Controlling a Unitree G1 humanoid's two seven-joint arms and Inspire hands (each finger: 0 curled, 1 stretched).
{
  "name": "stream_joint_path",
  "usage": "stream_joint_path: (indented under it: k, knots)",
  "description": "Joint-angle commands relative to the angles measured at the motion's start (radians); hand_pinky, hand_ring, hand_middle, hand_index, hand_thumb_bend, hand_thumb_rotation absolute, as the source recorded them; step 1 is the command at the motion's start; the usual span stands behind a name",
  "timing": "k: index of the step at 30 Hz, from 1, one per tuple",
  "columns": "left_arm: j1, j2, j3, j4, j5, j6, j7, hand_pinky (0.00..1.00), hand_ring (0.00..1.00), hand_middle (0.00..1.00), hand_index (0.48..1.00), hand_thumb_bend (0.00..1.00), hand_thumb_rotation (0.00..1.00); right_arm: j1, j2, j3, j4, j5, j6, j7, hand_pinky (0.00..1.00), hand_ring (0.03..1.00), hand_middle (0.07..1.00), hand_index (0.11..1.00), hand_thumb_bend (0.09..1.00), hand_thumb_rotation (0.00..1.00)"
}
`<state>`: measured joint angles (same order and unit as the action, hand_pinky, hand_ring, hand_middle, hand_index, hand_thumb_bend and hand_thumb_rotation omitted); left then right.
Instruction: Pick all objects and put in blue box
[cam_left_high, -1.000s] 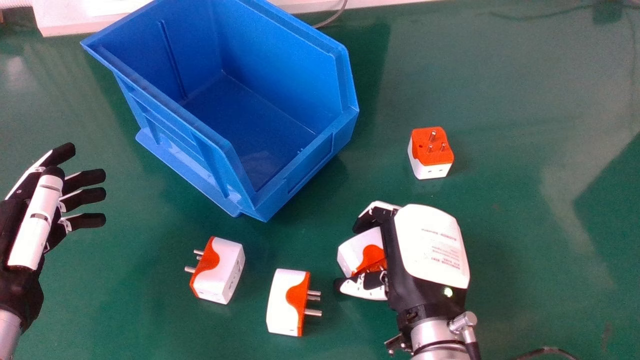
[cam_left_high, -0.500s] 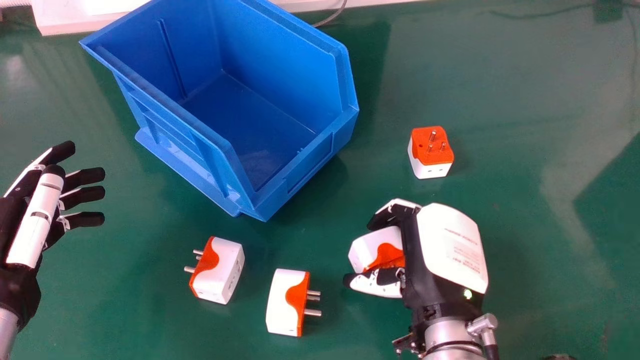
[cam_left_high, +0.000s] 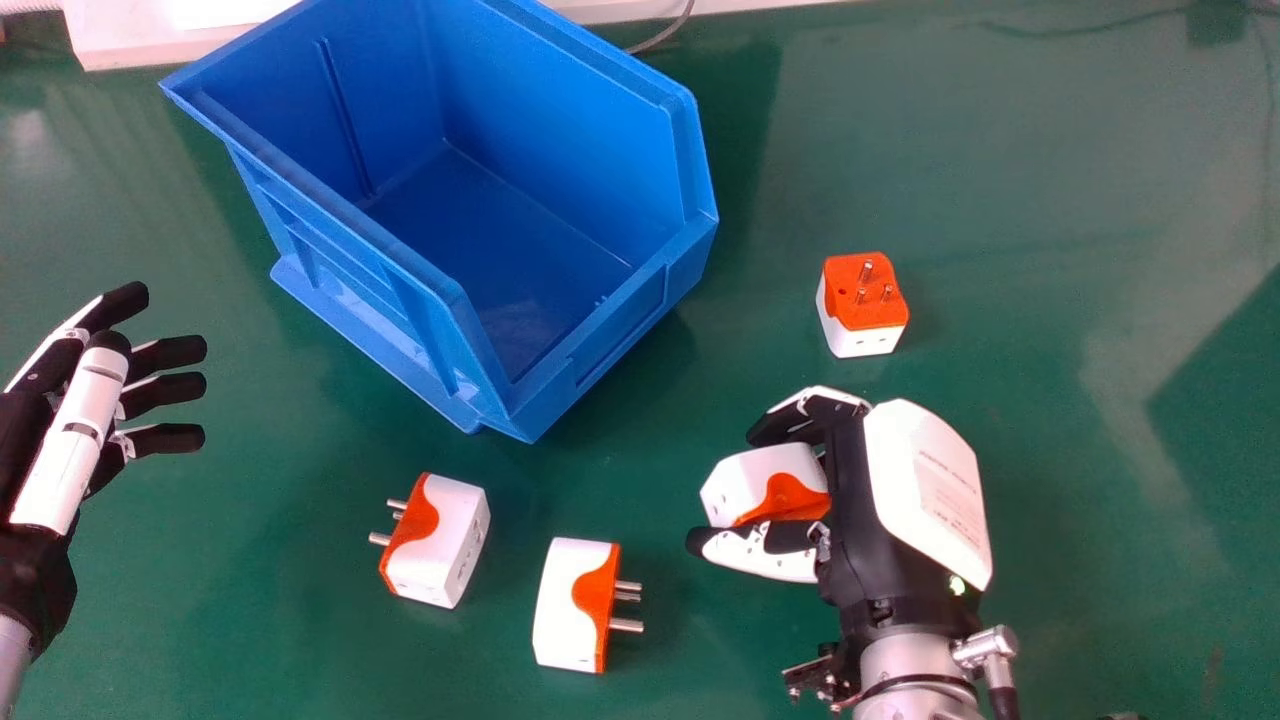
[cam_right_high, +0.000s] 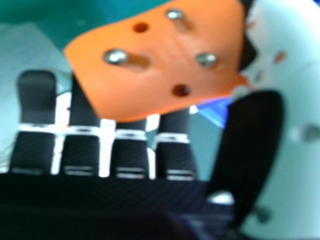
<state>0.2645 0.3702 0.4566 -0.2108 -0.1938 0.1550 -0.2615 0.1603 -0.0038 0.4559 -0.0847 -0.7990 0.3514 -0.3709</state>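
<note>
The right hand (cam_left_high: 925, 480) has its fingers and thumb curled about a white-and-orange plastic plug adapter (cam_left_high: 750, 480), near the open blue plastic box (cam_left_high: 570, 110). On the green counter (cam_left_high: 1050, 200), two like adapters, one with pins leftward (cam_left_high: 450, 540), one rightward (cam_left_high: 565, 605), lie between the hands; a third (cam_left_high: 865, 300) stands pins upward. The left hand (cam_left_high: 65, 440) is spread.

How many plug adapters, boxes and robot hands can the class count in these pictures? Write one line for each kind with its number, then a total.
Plug adapters: 4
Blue box: 1
Left hand and right hand: 2
Total: 7
</note>
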Motion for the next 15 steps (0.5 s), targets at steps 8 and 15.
stream_joint_path:
  k: [8,15]
  knots:
    - [-0.008,0.011,0.003,-0.019,0.008,0.004,0.014,0.65,0.75,0.77,0.884,0.11,0.81,0.000,-0.009,0.006,-0.084,-0.037,-0.014,-0.010,0.32,0.437,0.540,0.552,0.487,0.00]
    - [-0.013,0.002,-0.005,-0.012,0.016,-0.002,0.024,0.65,0.75,0.77,0.881,0.10,0.79,-0.036,-0.027,-0.003,-0.118,-0.059,-0.024,0.010,0.32,0.435,0.541,0.554,0.486,0.00]
